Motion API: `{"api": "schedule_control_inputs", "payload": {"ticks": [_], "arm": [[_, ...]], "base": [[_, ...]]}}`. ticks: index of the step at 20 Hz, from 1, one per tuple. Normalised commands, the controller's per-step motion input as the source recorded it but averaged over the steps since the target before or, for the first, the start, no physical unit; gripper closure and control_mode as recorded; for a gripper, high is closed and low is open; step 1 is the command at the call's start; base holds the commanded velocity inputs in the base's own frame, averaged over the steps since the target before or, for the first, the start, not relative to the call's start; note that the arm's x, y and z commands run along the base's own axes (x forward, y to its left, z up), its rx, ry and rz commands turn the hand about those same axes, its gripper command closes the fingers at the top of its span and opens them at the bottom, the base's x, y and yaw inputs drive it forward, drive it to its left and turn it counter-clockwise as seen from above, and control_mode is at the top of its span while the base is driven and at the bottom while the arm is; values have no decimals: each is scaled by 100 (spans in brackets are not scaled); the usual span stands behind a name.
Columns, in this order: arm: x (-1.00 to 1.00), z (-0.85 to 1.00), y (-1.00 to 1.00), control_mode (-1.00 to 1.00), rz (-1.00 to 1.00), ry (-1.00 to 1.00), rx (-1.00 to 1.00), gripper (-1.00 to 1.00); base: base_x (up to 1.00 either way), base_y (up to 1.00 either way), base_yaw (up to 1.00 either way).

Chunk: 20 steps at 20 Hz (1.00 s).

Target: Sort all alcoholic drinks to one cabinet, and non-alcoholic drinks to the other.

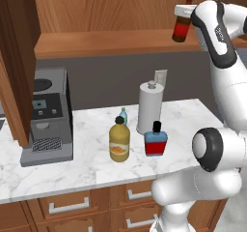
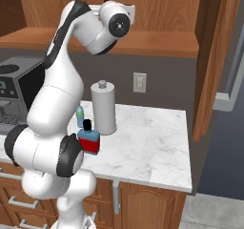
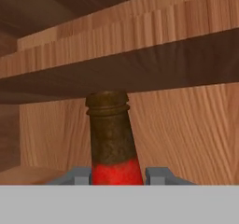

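We work in a wood kitchen where a marble worktop [image 1: 183, 112] sits under an open cabinet [image 1: 111, 42]. Our tool [image 1: 185, 11] is clamped on the brown bottle [image 1: 182, 28], held up in front of the cabinet, near its middle. The bottle's long axis runs near upright, neck up, and we judge the shelf lies further back.

This is a home kitchen: a white marble counter [image 1: 58, 170] tops wooden drawers [image 1: 65, 206] with silver handles. A coffee machine [image 1: 47, 115] stands at nine o'clock, a paper-towel roll [image 1: 150, 108] at centre, and wood wall cabinets [image 1: 111, 13] hang at twelve o'clock.
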Motion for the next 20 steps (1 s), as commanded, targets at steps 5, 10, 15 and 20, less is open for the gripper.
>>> {"api": "schedule_control_inputs", "payload": {"ticks": [5,10,15,20], "arm": [[56,0,-1,-100,0,0,0,100],[47,-9,0,-100,0,0,0,100],[46,-14,0,-100,0,0,0,100],[39,-18,0,-100,0,0,0,100]], "base": [[0,0,0],[0,0,0],[0,0,0],[0,0,0]]}}
